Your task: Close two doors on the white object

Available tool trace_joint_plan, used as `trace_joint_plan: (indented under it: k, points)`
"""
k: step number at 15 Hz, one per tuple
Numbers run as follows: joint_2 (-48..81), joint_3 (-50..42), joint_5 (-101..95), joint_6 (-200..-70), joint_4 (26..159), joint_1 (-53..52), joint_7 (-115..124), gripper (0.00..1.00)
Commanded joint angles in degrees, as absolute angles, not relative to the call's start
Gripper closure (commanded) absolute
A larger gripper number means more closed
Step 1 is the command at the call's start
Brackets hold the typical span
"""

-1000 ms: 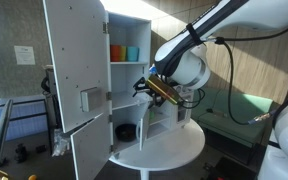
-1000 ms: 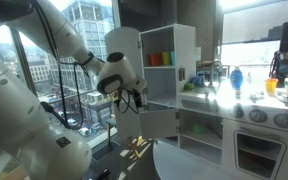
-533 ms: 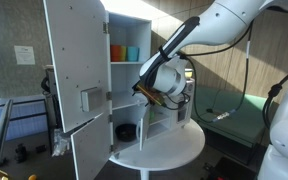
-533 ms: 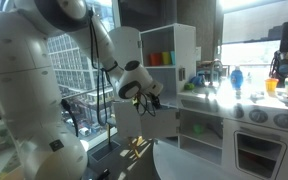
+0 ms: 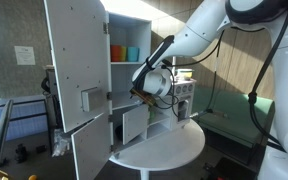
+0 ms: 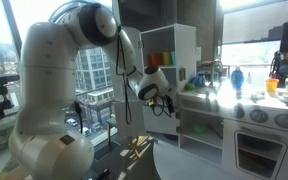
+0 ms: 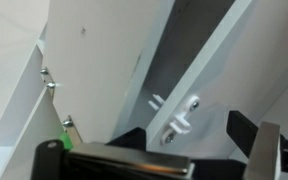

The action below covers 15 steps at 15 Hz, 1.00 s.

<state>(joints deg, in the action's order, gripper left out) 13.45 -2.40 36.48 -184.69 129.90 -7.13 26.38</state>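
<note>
A round white desk [image 5: 169,150] bore the white cabinet [image 5: 132,30], which stood directly on its top, set toward the rear. In an exterior view the desk's curved front edge reached past the cabinet's base.

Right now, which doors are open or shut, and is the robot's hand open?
tall door: wide open.
lower-left door: open.
small door: wide open, not shut yet.
gripper: open, close to a door hinge.
cups: upright on a shelf.

Wrist view's bottom edge cuts off the gripper [image 7: 190,136]
</note>
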Motion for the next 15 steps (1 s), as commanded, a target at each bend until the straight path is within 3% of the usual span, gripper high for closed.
trace_joint_plan:
  k: [1,5,6,9,15]
  points:
    - [16.13,-17.66,22.25,-179.22,125.26,-15.6,33.38,0.0]
    - [17.34,-33.08,3.12,-163.0,117.66,-26.22,49.11,0.0]
    - [12.84,-35.39,-1.59,-166.08,127.14,-29.99,53.17,0.0]
    - [10.35,-41.7,-15.3,-163.41,127.91,-35.96,61.95,0.0]
    - [-3.79,-44.07,-23.82,-154.6,136.07,-38.29,62.53,0.0]
